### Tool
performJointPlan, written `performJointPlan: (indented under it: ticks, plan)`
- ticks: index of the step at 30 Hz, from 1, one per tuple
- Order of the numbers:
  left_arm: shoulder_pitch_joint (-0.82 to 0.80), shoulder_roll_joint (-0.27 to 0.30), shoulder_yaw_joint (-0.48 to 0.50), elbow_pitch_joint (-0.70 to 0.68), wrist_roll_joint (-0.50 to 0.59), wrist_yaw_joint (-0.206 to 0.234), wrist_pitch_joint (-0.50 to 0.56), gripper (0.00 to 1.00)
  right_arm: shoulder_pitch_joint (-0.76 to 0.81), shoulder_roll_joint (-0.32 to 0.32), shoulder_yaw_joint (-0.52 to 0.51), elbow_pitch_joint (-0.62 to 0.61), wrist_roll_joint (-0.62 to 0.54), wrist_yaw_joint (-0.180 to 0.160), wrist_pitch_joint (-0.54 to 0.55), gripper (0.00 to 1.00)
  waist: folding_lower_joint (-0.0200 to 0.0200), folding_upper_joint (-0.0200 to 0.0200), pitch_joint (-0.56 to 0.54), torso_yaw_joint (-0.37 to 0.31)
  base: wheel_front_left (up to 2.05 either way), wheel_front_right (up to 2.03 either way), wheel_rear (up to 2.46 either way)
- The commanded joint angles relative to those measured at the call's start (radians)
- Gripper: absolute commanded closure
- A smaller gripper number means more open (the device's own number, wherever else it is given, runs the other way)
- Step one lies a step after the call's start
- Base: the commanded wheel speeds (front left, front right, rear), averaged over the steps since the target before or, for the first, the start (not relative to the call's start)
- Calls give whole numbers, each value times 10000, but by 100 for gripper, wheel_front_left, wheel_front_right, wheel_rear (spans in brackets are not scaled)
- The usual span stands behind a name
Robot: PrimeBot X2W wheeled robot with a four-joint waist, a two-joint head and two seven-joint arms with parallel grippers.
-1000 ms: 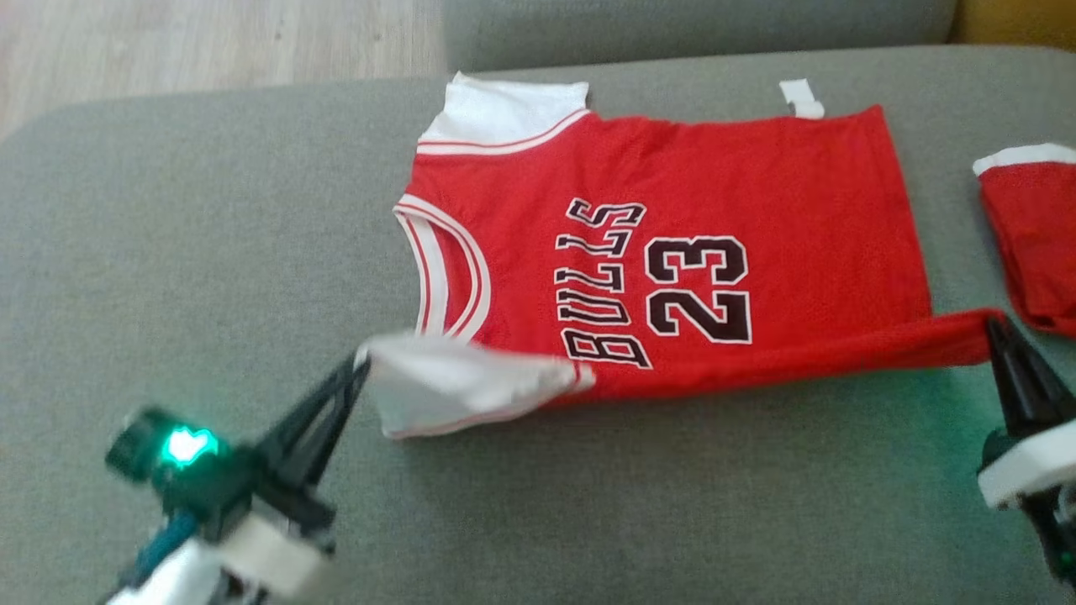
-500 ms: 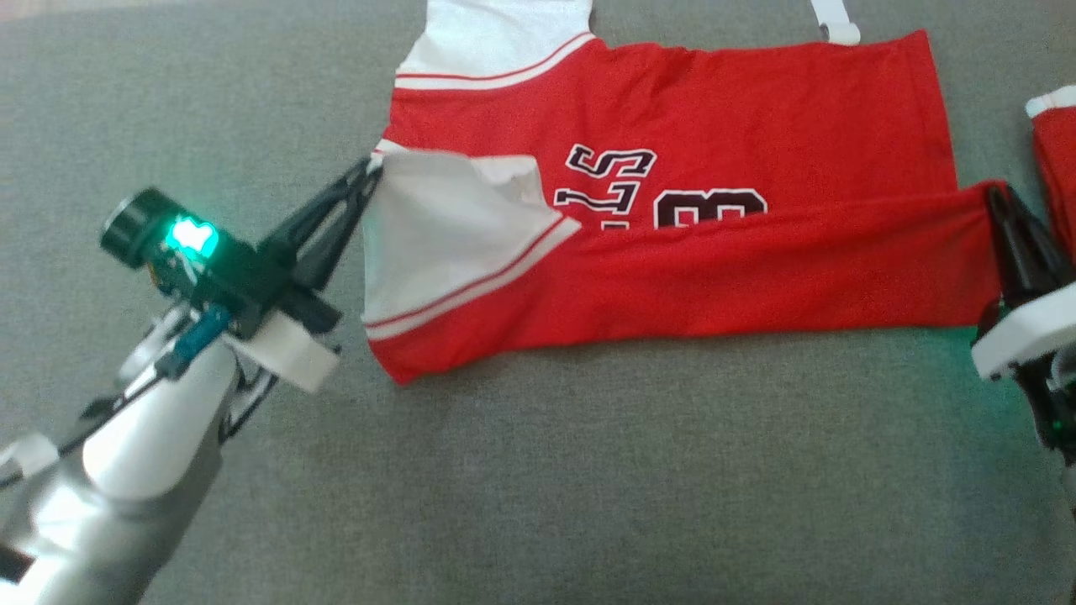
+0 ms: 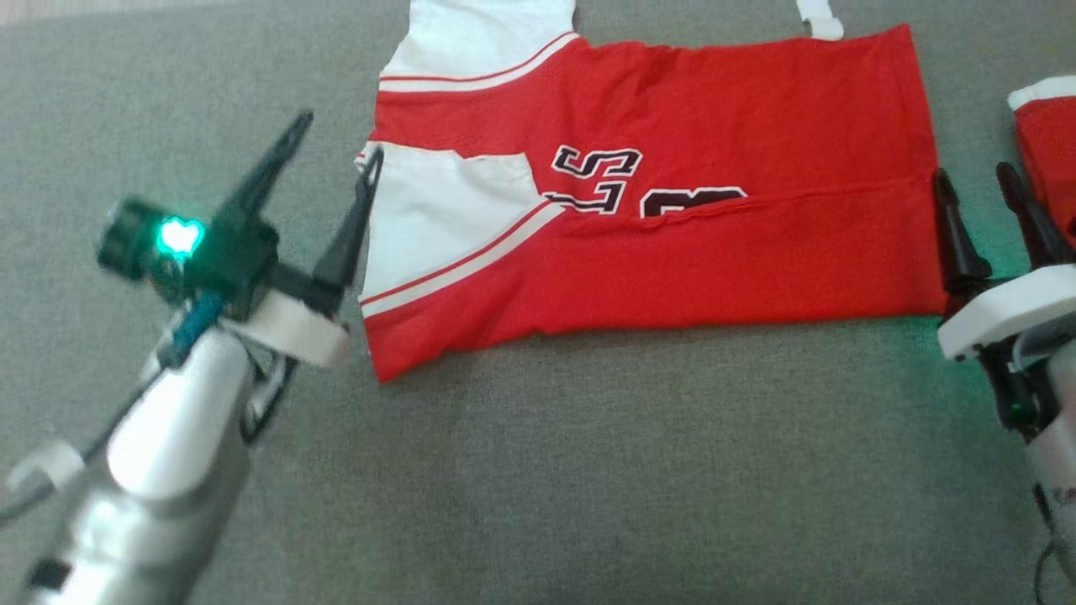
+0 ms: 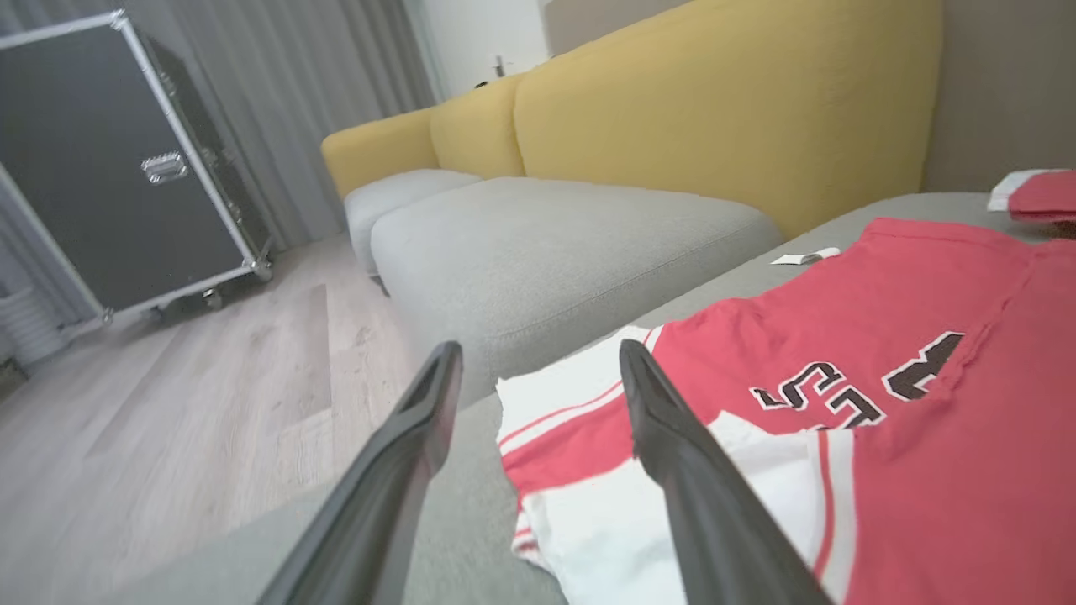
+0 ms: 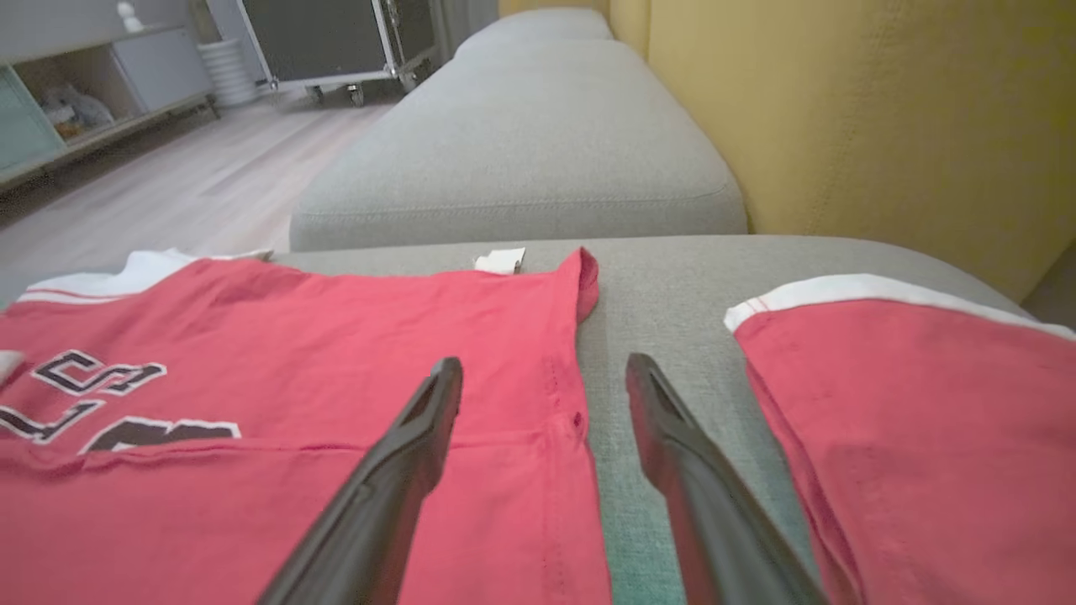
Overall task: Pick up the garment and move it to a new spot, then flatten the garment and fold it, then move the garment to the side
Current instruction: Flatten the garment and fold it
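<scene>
The garment [image 3: 656,109], a red jersey with white trim and black lettering, lies flat on the grey cushion [image 3: 588,470]. Its near long edge is folded over the middle and covers the lower part of the lettering. My left gripper [image 3: 340,134] stands open at the jersey's white-trimmed shoulder end, one finger against the folded white armhole, holding nothing. My right gripper [image 3: 971,172] is open at the hem end, straddling the hem's edge. The left wrist view shows open fingers [image 4: 540,349] over the shoulder of the garment [image 4: 925,420]. The right wrist view shows open fingers [image 5: 545,361] over the hem of the garment [image 5: 294,336].
A second red piece with a white band [image 3: 1046,126] lies just right of my right gripper, also [image 5: 908,403]. A small white tag [image 3: 820,18] sits at the jersey's far edge. A yellow sofa back [image 4: 714,109], another grey cushion [image 5: 521,151], wood floor and a black flight case [image 4: 109,168] lie beyond.
Both grippers carried the near edge up over the jersey, then opened and let it go. The folded edge now rests flat on the jersey. The head view also shifted.
</scene>
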Motion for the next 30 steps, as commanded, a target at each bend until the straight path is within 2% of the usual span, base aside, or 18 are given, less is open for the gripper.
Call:
performJointPlan:
  ticks: [1,7,13,16,22,28,29,30]
  plan:
    - [224,140,500,-286,-137,98,-46,0,58,-53,79,-211,106,-7,-163,0,0,0,-140,-10,0,0,0]
    - [2324,-718,1408,-597,-964,295,-46,0,666,178,-113,-253,280,-7,-454,0,0,0,-468,-14,0,0,0]
    - [3397,-1408,1645,-247,-1263,139,-47,0,1116,341,-358,-317,268,-7,-523,0,0,0,-562,-45,0,0,0]
    - [3482,-1580,1585,256,-1321,22,-47,0,1118,397,-342,-360,223,-7,-532,0,0,0,-520,-150,0,0,0]
    - [3424,-1760,1500,1335,-1362,261,225,0,1007,420,-334,-379,142,-7,-539,0,0,0,-473,-311,0,0,0]
    - [3551,-1888,1416,1749,-1414,482,442,0,1121,504,-461,-289,129,-7,-542,0,0,0,-540,-351,0,0,0]
    - [3558,-1903,1388,1777,-1413,492,461,43,1144,528,-460,-244,140,-7,-542,0,0,0,-550,-350,0,0,0]
    - [3561,-1927,1348,1776,-1413,471,463,79,1160,550,-452,-192,161,-7,-542,0,0,0,-559,-347,0,0,0]
